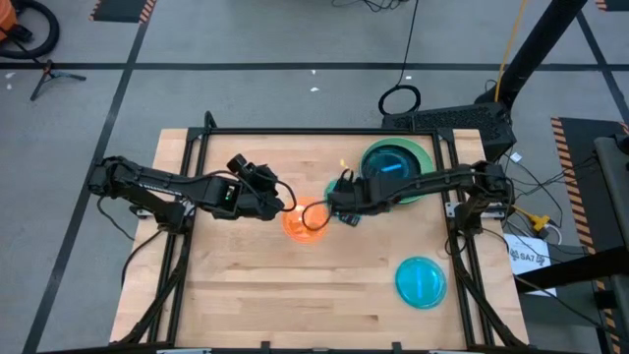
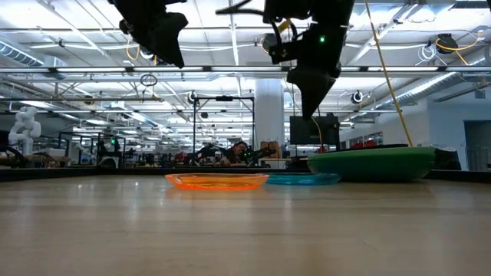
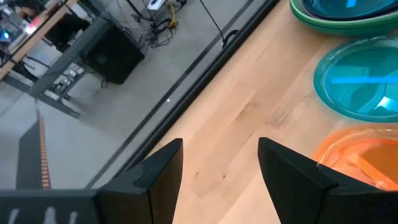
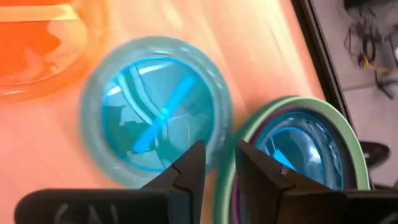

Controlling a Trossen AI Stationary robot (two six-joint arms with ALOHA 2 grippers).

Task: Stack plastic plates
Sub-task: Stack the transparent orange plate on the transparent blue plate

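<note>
High view: on the desk (image 1: 246, 285), the left pincer (image 1: 287, 204) and right pincer (image 1: 339, 206) flank an orange plate (image 1: 307, 220); a stack (image 1: 398, 169) sits behind.

Low view: both pincers hang above the thin, probably light and slippery plates.

Left wrist: fingers wide, empty.

Right wrist: narrow gap, empty, over a cyan plate (image 4: 155, 112); its rim looks the best hold.

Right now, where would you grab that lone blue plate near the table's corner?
By its rim, from above: the lone blue plate lies flat on the table, probably too wide to span, so one finger inside the lip, one outside. Nothing crowds it.
</note>
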